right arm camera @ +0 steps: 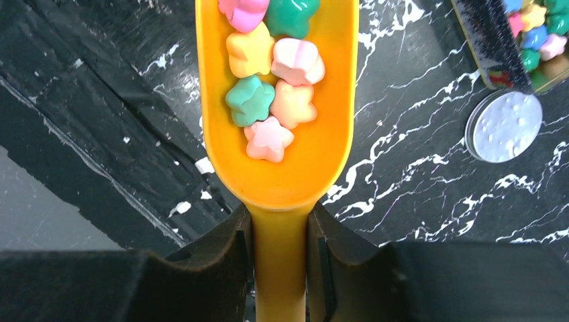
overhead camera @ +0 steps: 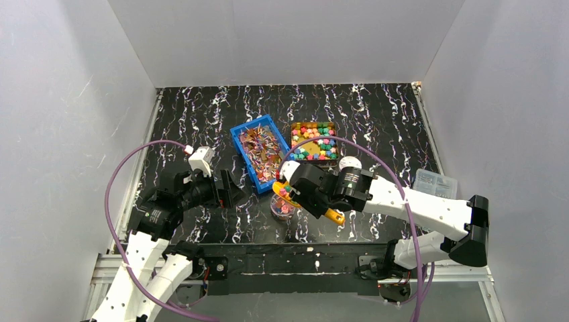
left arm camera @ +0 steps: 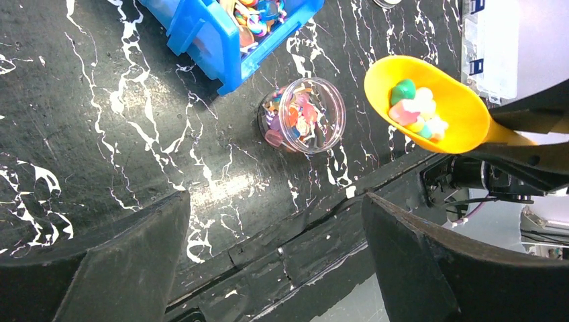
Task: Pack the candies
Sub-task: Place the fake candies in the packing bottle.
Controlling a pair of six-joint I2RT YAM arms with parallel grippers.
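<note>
Right wrist: top candies (right arm camera: 293, 104) seemingly cropped

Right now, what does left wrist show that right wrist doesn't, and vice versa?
Left wrist only: the clear jar, partly filled with candies, the blue bin behind it, and the left fingers spread wide, holding nothing.
Right wrist only: a round silver lid shown whole, and a corner of the candy tray.
Both: the right fingers clamped on the handle of the yellow scoop carrying a small load of star-shaped candies, above the black marbled table.
</note>
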